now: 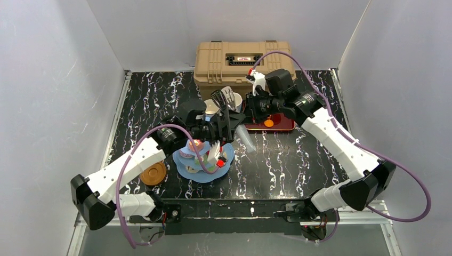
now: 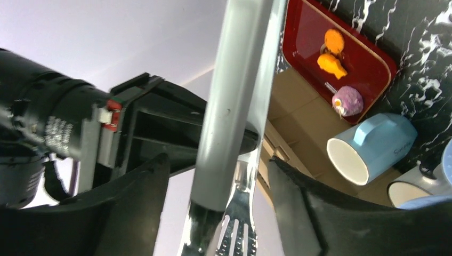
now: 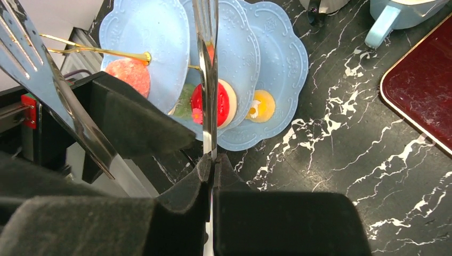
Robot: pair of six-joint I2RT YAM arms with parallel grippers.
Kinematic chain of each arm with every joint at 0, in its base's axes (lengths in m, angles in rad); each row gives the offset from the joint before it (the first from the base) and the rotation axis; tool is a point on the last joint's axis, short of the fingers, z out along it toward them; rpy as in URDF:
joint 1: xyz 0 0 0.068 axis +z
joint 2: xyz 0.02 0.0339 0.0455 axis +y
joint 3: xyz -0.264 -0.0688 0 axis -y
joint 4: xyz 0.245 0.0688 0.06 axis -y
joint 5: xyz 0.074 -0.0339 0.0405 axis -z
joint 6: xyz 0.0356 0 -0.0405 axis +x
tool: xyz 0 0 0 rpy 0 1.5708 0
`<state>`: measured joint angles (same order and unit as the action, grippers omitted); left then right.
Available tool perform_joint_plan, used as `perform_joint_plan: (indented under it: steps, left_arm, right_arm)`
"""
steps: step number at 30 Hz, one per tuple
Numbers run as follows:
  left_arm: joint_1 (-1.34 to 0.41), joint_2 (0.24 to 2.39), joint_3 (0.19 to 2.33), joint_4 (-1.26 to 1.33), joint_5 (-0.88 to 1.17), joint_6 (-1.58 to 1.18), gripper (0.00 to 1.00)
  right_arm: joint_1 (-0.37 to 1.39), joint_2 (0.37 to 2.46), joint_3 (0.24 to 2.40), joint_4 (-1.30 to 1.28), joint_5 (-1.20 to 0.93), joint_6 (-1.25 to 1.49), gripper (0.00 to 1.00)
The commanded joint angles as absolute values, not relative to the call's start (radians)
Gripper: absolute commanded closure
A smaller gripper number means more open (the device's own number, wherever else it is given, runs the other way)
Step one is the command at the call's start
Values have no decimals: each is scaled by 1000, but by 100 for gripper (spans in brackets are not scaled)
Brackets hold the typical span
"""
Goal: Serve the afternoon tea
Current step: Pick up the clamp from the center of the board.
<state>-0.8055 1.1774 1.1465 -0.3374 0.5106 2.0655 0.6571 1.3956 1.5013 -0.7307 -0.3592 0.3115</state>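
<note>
- The right gripper [image 3: 213,162] pinches one metal arm of the tongs [image 3: 207,32], its jaws pressed together on it.
- The left gripper [image 2: 217,165] straddles the tongs with jaws apart, a gap showing on each side.
- Beneath them, the blue cake stand [image 3: 160,32] sits at the table's front left, carrying a pink donut [image 3: 128,74] and small cakes.
- A brown saucer [image 1: 154,173] lies just beside the stand.
- A blue mug [image 2: 373,144] and a white mug [image 2: 413,184] sit near the red tray [image 2: 309,42], which holds three toy treats.
</note>
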Motion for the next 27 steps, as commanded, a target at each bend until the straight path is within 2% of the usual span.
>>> perform_joint_plan:
  steps: [1,5,8,12,13,14,16,17,18,19,20,23,27]
  left_arm:
    - [-832,1214,1232,-371,429,2125,44]
    - [-854,1232,1260,-366,386,2100,66]
    - [-856,1236,1265,-346,364,2087,69]
    - [-861,1237,1270,-344,341,2071,65]
    - [-862,1238,1274,-345,334,2070,70]
    - [-863,1240,1280,-345,325,2065,78]
    - [-867,1249,1294,-343,307,2042,98]
    - [-871,1255,1303,-335,297,2014,100]
    - [-877,1260,1313,-324,286,1971,100]
    - [-884,1268,1325,-310,270,1925,100]
    - [-891,1276,1338,-299,253,1860,100]
    - [-905,1306,1385,-259,198,1666,100]
    - [-913,1352,1477,-149,86,1329,100]
  right_arm:
    - [667,1397,1632,-827,-339,240,95]
    - [667,1397,1672,-861,-298,224,95]
    - [667,1402,1698,-886,-277,209,95]
    - [667,1411,1732,-919,-257,190,95]
    - [667,1411,1736,-922,-257,188,93]
    - [669,1410,1740,-922,-257,187,86]
    - [668,1402,1746,-908,-249,188,62]
    - [668,1391,1741,-889,-250,187,46]
    - [668,1376,1736,-867,-245,185,9]
    - [668,1361,1735,-841,-223,184,2]
    - [667,1341,1732,-816,-190,184,2]
    - [667,1256,1697,-699,-58,174,2]
    - [667,1064,1524,-383,90,189,2]
